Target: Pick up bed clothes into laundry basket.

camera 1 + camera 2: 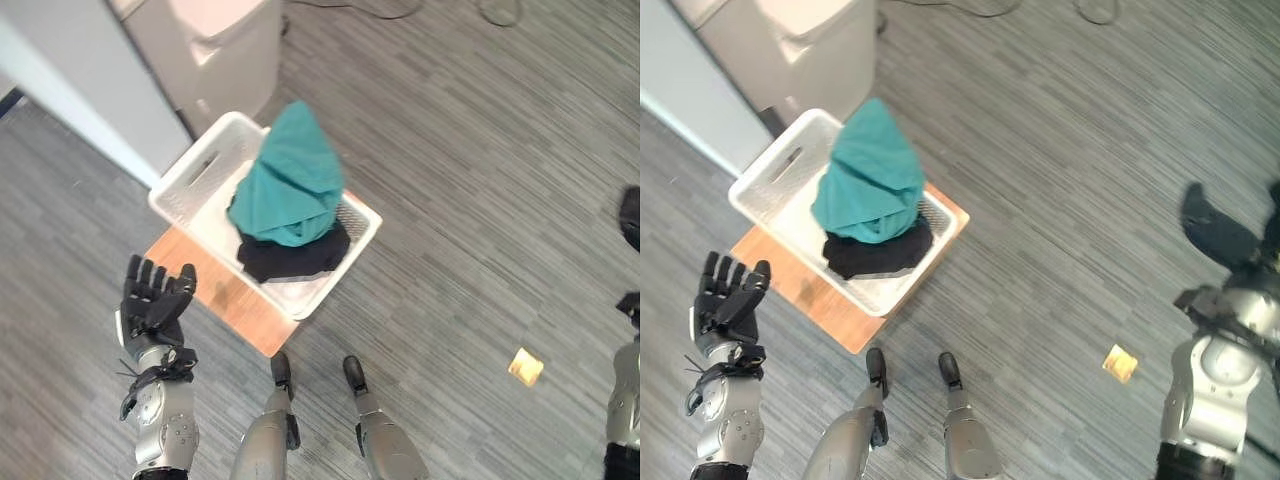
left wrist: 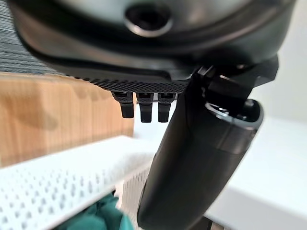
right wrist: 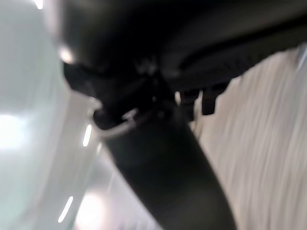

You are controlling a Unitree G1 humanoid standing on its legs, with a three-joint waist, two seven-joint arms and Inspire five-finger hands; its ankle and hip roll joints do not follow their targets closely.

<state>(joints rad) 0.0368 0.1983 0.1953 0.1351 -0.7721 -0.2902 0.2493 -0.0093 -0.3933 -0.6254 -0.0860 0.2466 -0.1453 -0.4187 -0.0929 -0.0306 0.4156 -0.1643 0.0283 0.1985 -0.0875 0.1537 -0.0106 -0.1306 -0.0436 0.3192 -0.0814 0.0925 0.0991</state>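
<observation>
Nearer to the white plastic laundry basket with teal cloth heaped inside: empty, spread-open left hand; empty, open right hand well apart.

Even, bright light overhead; right wrist view heavily motion-blurred.

Perforated white plastic basket; soft matt teal cloth, black cloth; smooth wood board; ribbed grey carpet
</observation>
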